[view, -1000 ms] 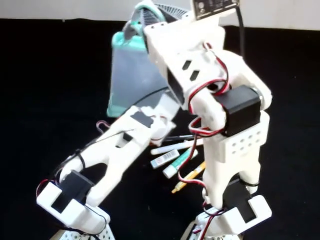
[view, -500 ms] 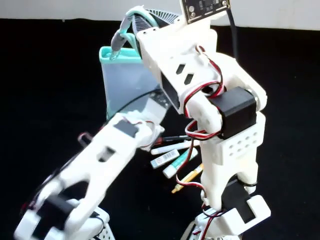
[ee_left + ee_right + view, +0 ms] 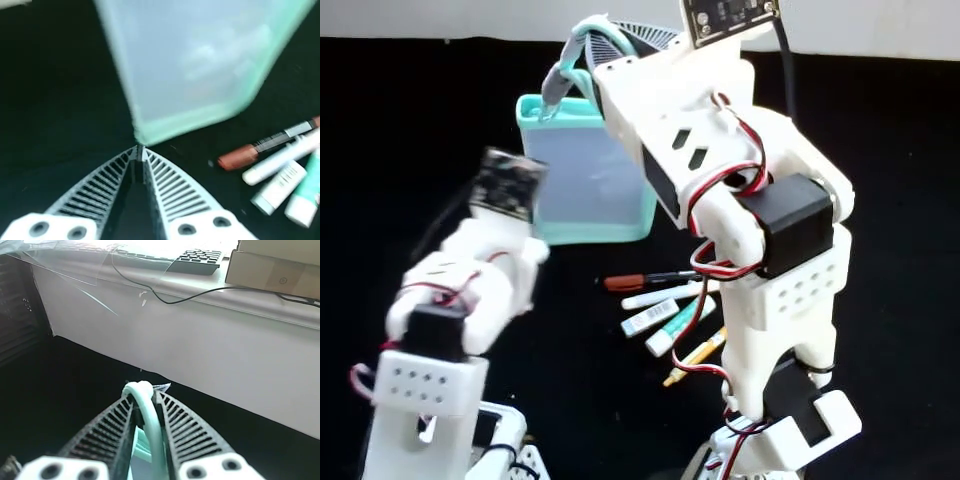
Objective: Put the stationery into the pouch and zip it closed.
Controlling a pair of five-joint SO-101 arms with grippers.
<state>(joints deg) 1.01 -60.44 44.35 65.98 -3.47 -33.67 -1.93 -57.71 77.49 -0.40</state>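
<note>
The translucent pouch (image 3: 588, 172) with teal edging hangs upright over the black table, and my right gripper (image 3: 608, 35) is shut on its teal loop (image 3: 146, 410) at the top. Pens and markers lie in a loose pile just right of the pouch's lower edge: a brown-capped marker (image 3: 645, 281), white pens (image 3: 658, 298) and a yellow pencil (image 3: 698, 354). My left arm stands at the front left. Its gripper (image 3: 138, 147) is shut and empty, with its tips just short of the lower corner of the pouch (image 3: 200, 65). The brown marker (image 3: 250, 152) and white pens (image 3: 277, 167) lie off to one side.
The right arm's white body (image 3: 770, 260) rises over the right half of the table, right beside the stationery. A pale wall (image 3: 200, 345) runs behind the table's far edge. Black table surface (image 3: 420, 120) lies bare at the left.
My left arm has drawn back from under the pouch to the front left. The right gripper shifted the pouch a little to the left, and it now hangs squarer.
</note>
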